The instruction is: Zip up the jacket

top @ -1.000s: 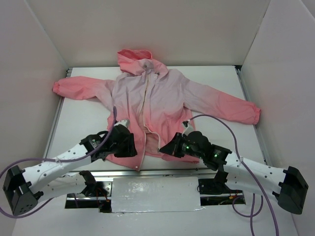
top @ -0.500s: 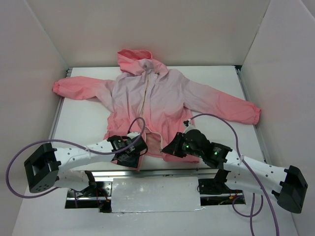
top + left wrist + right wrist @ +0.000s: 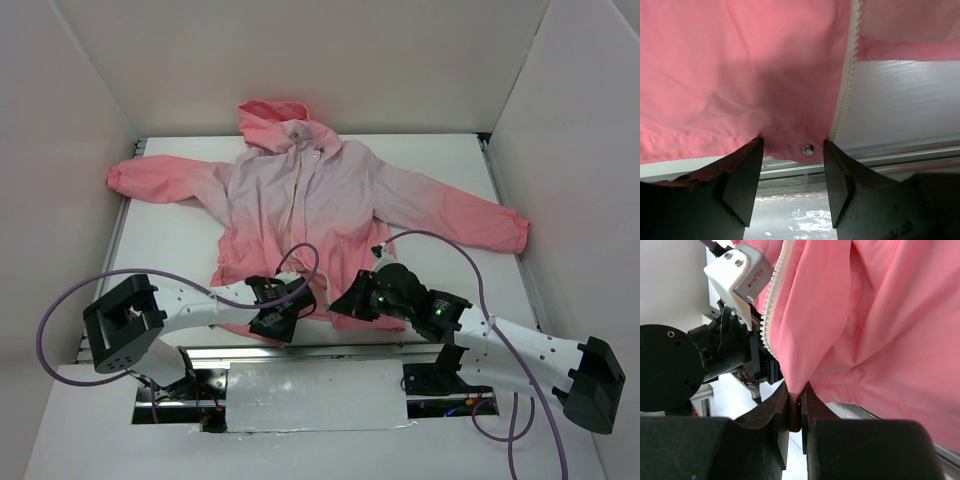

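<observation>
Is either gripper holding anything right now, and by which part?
The right gripper pinches the jacket at a fold beside the zipper teeth. The left gripper is open around the hem corner.

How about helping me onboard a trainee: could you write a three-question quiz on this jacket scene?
1. True or false: the right gripper is shut on the jacket's fabric.
2. What sits between the left gripper's open fingers? A) a sleeve cuff B) the hem corner with a metal eyelet C) the hood
3. Fill in: at the hem, the zipper halves are ____.
Key: 1 true; 2 B; 3 apart.
</observation>
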{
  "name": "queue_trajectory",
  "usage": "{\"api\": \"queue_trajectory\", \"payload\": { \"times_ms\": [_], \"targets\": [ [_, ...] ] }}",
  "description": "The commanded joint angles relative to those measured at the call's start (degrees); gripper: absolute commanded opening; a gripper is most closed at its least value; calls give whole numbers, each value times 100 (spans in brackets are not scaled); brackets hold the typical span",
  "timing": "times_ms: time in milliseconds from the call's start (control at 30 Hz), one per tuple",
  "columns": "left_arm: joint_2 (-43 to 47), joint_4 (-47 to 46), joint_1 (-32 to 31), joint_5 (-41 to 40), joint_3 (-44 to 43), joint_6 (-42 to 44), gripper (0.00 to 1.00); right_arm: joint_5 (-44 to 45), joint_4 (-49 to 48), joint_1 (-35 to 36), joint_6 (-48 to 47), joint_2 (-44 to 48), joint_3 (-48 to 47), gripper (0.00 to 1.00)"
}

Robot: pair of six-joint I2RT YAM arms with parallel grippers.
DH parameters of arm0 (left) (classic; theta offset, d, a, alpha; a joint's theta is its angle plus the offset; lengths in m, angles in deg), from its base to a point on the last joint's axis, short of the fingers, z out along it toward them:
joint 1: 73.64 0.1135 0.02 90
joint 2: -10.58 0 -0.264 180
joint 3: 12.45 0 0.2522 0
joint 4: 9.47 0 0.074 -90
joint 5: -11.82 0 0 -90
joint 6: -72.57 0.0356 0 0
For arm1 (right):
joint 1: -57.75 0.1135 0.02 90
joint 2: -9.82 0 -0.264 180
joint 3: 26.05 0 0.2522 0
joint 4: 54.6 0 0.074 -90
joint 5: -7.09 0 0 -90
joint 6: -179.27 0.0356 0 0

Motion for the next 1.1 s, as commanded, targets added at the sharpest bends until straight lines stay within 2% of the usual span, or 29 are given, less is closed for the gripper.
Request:
{"api": "queue_trajectory", "payload": {
  "times_ms": [0, 233, 267, 533, 567, 600, 767, 1067],
  "targets": [
    [-213, -187, -33, -130, -37, 114, 63, -15, 29, -36, -178, 87, -168, 0],
    [-213, -583, -33, 134, 288, 52, 52, 38, 117, -27, -231, 140, -212, 0],
    [-240, -653, -33, 186, 341, 79, 45, 38, 117, -27, -240, 131, -212, 0],
    [-266, -1373, -33, 679, 675, 35, 17, 117, 214, -27, -275, 158, -299, 0],
    [-231, -1426, -33, 757, 728, 35, 5, 126, 214, -27, -284, 166, -300, 0],
    [-205, -1549, -33, 802, 754, 44, 0, 126, 214, -27, -292, 167, -291, 0],
    [207, -1770, -33, 1004, 624, 61, 0, -6, 100, -27, -441, 158, -212, 0],
    [1649, -2146, 107, 328, 69, -597, 0, -226, -296, -141, -399, 281, -27, 0]
  ]
}}
